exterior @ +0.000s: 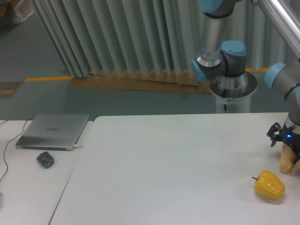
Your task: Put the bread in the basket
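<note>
The bread (285, 164), a small pale tan piece with reddish-brown patches, lies at the table's far right edge. My gripper (291, 155) comes down on it from above, its dark fingers open just above the bread; the frame's right edge cuts off part of both. The basket is out of view. A glossy yellow bell pepper (269, 184) lies on the table just in front and to the left of the bread.
A closed grey laptop (54, 131) and a dark mouse (45, 160) sit on the lower left table. The arm's base pedestal (233, 93) stands behind the white table (178, 164). A pleated curtain hangs at the back.
</note>
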`<state>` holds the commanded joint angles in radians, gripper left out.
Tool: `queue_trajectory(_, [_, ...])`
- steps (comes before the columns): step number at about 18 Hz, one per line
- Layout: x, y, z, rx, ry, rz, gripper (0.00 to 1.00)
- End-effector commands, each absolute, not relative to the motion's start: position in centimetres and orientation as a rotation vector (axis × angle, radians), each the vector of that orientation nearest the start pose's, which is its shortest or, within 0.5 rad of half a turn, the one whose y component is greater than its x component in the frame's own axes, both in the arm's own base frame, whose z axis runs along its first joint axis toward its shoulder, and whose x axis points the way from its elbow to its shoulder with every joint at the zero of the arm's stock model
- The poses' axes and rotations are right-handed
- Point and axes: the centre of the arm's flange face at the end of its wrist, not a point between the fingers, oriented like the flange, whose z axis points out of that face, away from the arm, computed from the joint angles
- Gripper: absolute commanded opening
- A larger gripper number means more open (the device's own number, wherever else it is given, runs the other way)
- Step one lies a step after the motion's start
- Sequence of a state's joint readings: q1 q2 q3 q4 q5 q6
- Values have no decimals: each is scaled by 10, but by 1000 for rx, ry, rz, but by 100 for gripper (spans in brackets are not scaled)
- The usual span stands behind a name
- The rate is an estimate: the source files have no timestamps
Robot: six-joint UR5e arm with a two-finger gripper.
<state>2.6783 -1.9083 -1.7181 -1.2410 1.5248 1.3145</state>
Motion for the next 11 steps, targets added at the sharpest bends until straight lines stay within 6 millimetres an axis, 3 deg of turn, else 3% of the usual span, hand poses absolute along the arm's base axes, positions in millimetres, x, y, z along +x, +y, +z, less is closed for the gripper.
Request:
queue_trajectory(4, [-451, 379, 262, -3126, 353, -264, 68])
queue_trajectory(6, [-451, 379, 261, -3120, 404, -265, 52])
queue_trajectory(11, [-452, 378, 268, -3116, 408, -252, 44])
